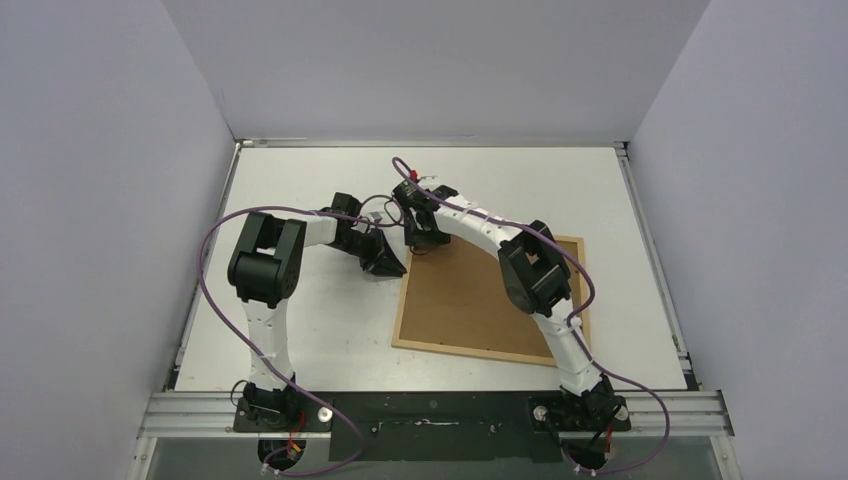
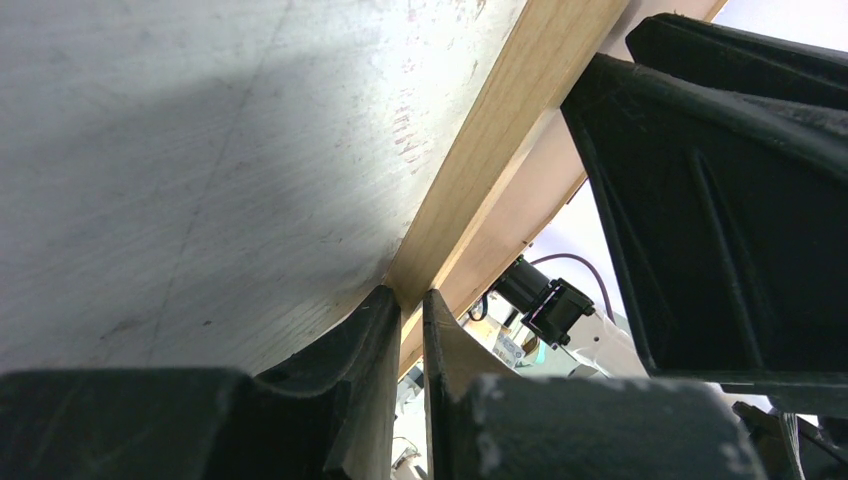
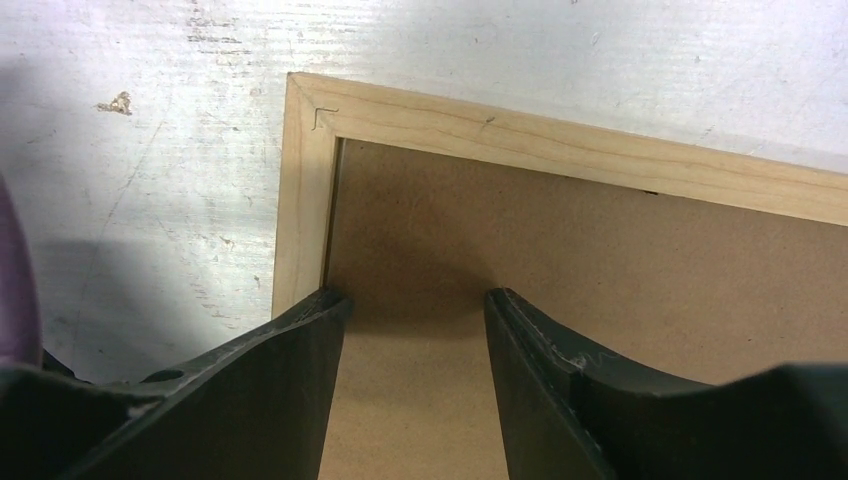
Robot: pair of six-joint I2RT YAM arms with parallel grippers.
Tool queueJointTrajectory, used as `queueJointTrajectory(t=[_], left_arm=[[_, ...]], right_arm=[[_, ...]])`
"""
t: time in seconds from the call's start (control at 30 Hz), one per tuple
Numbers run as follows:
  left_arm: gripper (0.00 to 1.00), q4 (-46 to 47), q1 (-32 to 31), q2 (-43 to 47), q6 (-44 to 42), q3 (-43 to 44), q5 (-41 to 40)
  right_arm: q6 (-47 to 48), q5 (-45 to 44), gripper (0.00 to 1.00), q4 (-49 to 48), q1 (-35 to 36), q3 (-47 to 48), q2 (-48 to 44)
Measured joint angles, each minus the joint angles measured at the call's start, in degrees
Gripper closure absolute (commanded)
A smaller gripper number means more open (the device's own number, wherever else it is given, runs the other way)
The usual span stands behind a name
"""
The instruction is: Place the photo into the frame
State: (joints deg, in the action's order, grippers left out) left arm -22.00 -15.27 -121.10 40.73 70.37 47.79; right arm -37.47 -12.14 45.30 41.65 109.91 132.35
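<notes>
The table [image 1: 560, 190] is white and scuffed, and the frame [image 3: 560, 148] lies flat on it, back side up. The plain brown backing board [image 1: 470, 295] fills the frame's opening from rail to rail.

The right gripper [image 3: 415, 295] hangs over the board just inside the frame's far left corner. Its jaws are spread and hold nothing. One fingertip sits right against the inner edge of the frame's left rail, the other further in over the board. Whether the tips press on the board cannot be told.

The left gripper [image 2: 408, 292] is at the outer side of the frame's left rail, near the middle of its length. It is closed to a thin slit, and the light wood rail runs straight into that slit, so it looks pinched on the frame's edge.

The photo shows in no view. If it is already in the frame it lies under the board, and that cannot be confirmed.

The likely trouble starts at that rail. A pull or lift from the left pinch would tilt or slide the frame, and the board could pop out of its recess. The photo beneath could then shift unseen. The right fingertip against the rail could also catch the wood during a push and drag the frame across the table instead of seating the board
</notes>
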Motion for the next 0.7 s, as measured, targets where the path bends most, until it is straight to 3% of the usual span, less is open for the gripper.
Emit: queueJointTrajectory(t=[0.07,0.3,0.7], left_arm=[[0.89,0.00,0.00,0.00,0.00,0.00,0.00],[0.90,-0.02,0.04,0.00,0.00,0.00,0.09],[0.90,0.02,0.09,0.00,0.07,0.02,0.24]], right_arm=[[0.28,-0.46,0.49,-0.24,0.26,0.00,0.02],[0.55,-1.27,0.41,-1.42,0.39,-1.75,-1.42],[-2.40,3.89,0.39,-3.21,1.68,-20.17,-15.82]])
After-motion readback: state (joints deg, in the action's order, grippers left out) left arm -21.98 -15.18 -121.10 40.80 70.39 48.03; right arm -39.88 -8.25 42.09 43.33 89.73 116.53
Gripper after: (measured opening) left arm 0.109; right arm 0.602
